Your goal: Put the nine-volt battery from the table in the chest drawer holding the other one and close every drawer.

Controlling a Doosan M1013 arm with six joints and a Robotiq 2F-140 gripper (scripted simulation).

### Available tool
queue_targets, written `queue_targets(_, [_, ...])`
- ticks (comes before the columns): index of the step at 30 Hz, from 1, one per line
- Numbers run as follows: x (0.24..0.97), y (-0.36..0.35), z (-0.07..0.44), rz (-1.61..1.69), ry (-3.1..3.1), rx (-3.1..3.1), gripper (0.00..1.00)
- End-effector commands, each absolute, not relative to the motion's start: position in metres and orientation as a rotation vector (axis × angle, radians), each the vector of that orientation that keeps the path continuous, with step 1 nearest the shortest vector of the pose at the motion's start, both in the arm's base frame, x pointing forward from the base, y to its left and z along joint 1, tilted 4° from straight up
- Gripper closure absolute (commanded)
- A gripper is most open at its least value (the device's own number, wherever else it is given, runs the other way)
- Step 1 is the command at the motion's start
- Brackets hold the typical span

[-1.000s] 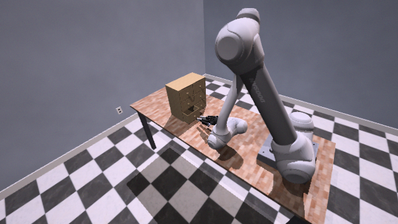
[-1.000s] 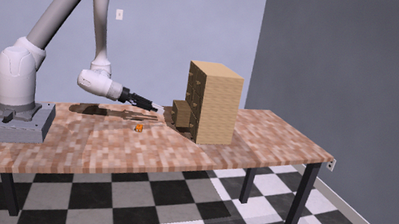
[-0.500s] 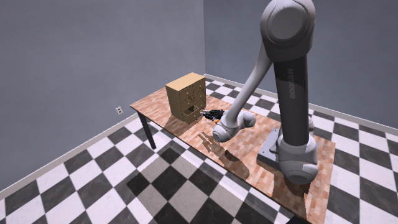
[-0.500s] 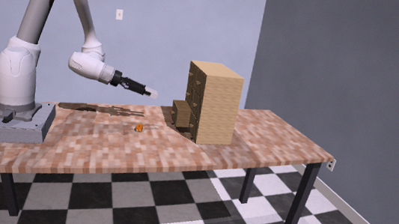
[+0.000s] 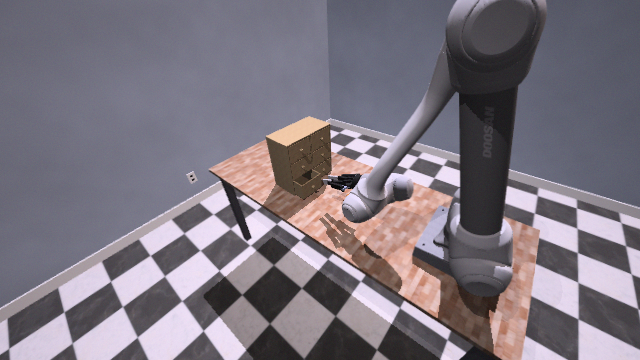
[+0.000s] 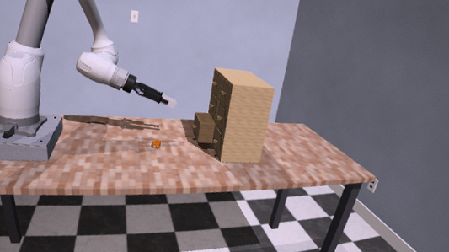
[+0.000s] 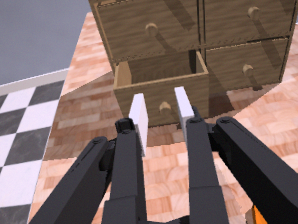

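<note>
The chest (image 5: 280, 167) (image 6: 247, 124) stands upright on the table. Its bottom drawer (image 5: 304, 190) (image 6: 205, 129) (image 7: 200, 95), on the left in the wrist view, is pulled partly out. No battery shows in the visible part of it; its floor is partly hidden by the front and shadow. The other drawers look pushed in. The nine-volt battery (image 6: 156, 144) (image 7: 259, 216), an orange block, lies on the table in front of the chest, cut off at the wrist view's lower right corner. My gripper (image 5: 325, 181) (image 6: 171, 102) (image 7: 160, 104) is partly open and empty, above the table, back from the open drawer's knob.
The table (image 5: 320, 222) (image 6: 117, 173) carries the chest and the arm's base (image 5: 431, 250) (image 6: 10, 148). The chest's side stands near one long table edge in the top view. Knobs stick out from the drawer fronts. Shadows of the arm and gripper fall on the table.
</note>
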State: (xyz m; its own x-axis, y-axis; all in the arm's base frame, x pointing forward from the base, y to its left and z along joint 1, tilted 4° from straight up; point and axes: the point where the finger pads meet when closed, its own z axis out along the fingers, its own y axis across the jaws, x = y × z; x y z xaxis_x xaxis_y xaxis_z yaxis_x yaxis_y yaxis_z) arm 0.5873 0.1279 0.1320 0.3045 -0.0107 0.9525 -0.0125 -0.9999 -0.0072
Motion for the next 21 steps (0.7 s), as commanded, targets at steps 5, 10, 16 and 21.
queue_targets(5, [0.581,0.128,0.137,1.765,-0.023,2.597,0.80])
queue_targets(10, [0.572,0.128,0.145,1.623,-0.023,2.689,0.80])
queue_targets(16, [0.559,0.128,0.156,1.422,-0.023,2.801,0.80])
queue_targets(21, [0.555,0.128,0.160,1.358,-0.023,2.834,0.80])
